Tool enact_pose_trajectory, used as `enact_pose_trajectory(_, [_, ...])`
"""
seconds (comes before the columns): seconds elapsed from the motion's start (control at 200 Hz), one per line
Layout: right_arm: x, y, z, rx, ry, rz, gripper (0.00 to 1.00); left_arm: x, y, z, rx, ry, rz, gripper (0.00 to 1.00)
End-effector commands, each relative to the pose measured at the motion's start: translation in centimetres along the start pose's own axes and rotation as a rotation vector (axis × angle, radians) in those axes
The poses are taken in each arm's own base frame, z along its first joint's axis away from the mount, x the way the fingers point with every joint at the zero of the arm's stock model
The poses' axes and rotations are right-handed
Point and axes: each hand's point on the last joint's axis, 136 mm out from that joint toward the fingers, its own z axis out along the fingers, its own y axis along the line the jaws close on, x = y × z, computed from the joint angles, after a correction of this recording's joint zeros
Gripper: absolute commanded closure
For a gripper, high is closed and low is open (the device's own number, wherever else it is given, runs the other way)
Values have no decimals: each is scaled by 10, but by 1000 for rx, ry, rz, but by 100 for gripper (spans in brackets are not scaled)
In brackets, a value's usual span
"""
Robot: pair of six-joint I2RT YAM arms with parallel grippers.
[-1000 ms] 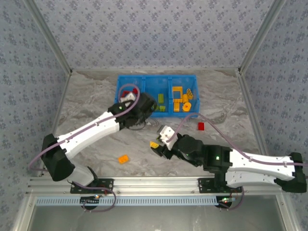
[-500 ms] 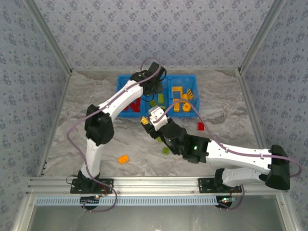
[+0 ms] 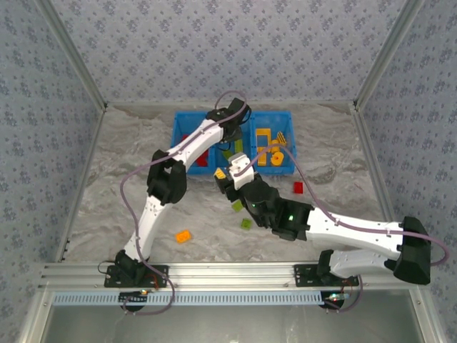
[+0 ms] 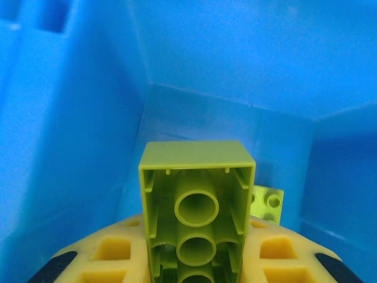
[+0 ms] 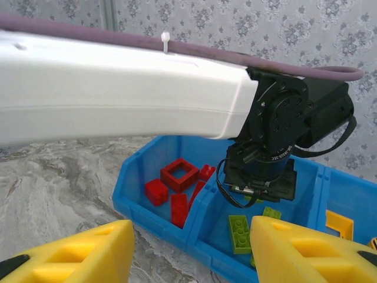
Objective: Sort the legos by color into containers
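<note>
My left gripper (image 4: 197, 262) is shut on a lime green brick (image 4: 196, 194), hollow underside facing the camera, low inside the middle compartment of the blue bin (image 3: 187, 169). Another lime plate (image 4: 268, 203) lies behind it. From the right wrist view the left compartment holds red bricks (image 5: 179, 207) and a red frame (image 5: 179, 172); green bricks (image 5: 238, 233) lie in the middle one under the left wrist (image 5: 265, 168). My right gripper (image 5: 191, 253) hovers open and holds nothing, just before the bin's front wall (image 3: 225, 174). Orange-yellow pieces (image 3: 264, 137) fill the right compartment.
Loose on the marbled table: a red brick (image 3: 298, 187), two lime green bricks (image 3: 236, 206) (image 3: 245, 224) beside the right arm, and an orange brick (image 3: 183, 235) nearer the front left. The left arm (image 3: 187, 146) stretches across the bin's left part.
The left arm has swung from the bin's front left corner down into the middle compartment. The right gripper has moved from mid-table toward the bin's front, uncovering two green bricks.
</note>
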Motion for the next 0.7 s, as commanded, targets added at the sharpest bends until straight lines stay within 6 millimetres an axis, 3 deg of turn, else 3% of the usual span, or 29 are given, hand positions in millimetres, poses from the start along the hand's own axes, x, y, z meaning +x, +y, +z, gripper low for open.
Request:
enact_pose_trajectory(0.0, [3, -14, -6, 43, 1, 56, 43, -3, 3, 6, -28, -11, 18, 78])
enact_pose_trajectory(0.18, [11, -23, -11, 55, 16, 69, 43, 10, 3, 19, -33, 29, 11, 70])
enact_pose_trajectory(0.31, [15, -29, -12, 62, 28, 74, 42, 12, -1, 11, -20, 39, 10, 57])
enact_pose_trajectory(0.435, [17, -32, -14, 48, 36, 66, 41, 2, -10, -15, 8, -8, 23, 43])
enact_pose_trajectory(0.59, [22, -34, -19, 3, 56, 33, 41, -13, -18, -53, 49, -54, 1, 41])
enact_pose_trajectory(0.695, [25, -38, -28, -29, 59, 18, 41, -27, -27, -92, 99, -108, -14, 41])
